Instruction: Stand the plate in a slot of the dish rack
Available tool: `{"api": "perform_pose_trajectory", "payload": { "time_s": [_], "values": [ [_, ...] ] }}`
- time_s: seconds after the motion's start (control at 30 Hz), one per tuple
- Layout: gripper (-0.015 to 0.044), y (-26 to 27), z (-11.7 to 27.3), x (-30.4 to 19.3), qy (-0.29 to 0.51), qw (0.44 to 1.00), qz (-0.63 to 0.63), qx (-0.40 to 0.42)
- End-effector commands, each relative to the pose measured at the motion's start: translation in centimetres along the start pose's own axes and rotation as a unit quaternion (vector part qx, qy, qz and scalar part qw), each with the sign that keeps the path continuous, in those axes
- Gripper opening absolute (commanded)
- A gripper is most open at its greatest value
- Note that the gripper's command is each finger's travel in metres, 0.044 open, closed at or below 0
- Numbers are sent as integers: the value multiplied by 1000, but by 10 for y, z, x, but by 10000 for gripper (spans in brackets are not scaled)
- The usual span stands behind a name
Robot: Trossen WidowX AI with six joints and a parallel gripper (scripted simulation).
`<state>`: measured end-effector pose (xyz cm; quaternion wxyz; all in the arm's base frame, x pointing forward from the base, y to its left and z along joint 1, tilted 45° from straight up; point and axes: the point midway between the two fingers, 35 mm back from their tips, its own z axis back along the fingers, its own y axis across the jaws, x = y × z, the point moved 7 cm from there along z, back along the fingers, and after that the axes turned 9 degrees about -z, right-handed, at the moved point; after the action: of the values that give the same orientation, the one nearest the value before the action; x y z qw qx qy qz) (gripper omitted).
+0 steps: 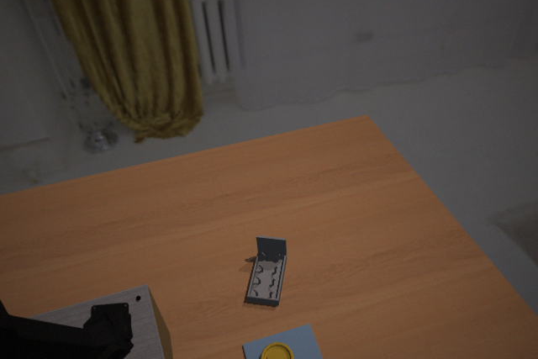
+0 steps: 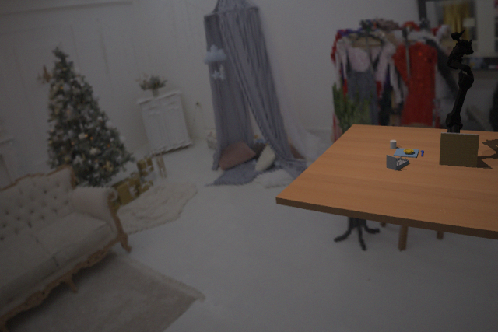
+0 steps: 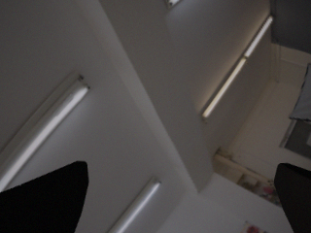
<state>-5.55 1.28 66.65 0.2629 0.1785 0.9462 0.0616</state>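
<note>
The yellow plate (image 1: 276, 351) (image 2: 408, 152) lies flat on a blue mat (image 1: 299, 335) (image 2: 398, 155); the top view cuts off its near part. The small grey dish rack (image 1: 261, 301) (image 2: 391, 162) stands on the table beside the mat, with a tall panel at one end and two rows of short rails. No plate stands in it. My gripper (image 3: 186, 175) (image 2: 457, 33) is open and empty, raised high above the table, away from plate and rack. The wrist view shows its two dark fingers wide apart against the ceiling, with neither plate nor rack in sight.
A large box (image 1: 160, 324) (image 2: 459, 149) stands on the table (image 1: 208, 216) (image 2: 362, 183) near the arm. A small white cup (image 2: 393, 144) stands behind the mat, and a small blue object (image 2: 422, 153) is beside it in the exterior view.
</note>
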Motion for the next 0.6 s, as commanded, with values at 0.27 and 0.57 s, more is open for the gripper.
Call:
{"api": "perform_pose_trajectory", "payload": {
  "time_s": [0.27, 0.57],
  "values": [
    [400, -9, 12, -22, 53, 998, -23, 4],
    [400, -23, 24, -48, 109, 993, -37, -28]
  ]
}}
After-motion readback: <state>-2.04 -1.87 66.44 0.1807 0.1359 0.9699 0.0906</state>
